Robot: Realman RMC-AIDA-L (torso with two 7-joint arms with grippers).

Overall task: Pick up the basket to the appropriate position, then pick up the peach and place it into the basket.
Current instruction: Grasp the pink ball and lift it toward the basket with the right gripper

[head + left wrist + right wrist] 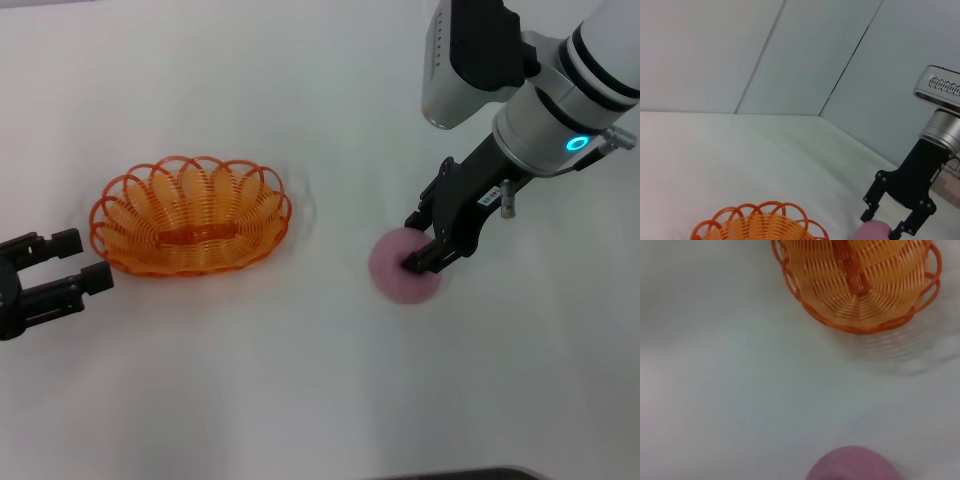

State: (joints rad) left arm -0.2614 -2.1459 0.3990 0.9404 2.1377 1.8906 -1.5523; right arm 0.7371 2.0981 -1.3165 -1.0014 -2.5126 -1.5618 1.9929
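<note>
The orange wire basket point(150, 225) stands empty on the white table, left of centre; it also shows in the left wrist view point(760, 226) and the right wrist view point(860, 290). The pink peach point(393, 276) lies on the table to the right of the basket, seen also in the left wrist view point(872, 233) and the right wrist view point(852, 466). My right gripper point(416, 243) is open directly over the peach, its black fingers straddling the top; it shows in the left wrist view point(885, 224) too. My left gripper point(85, 260) is open and empty, just left of the basket.
The white table point(300, 380) spreads all round the basket and peach. Pale wall panels point(815, 55) stand behind the table in the left wrist view.
</note>
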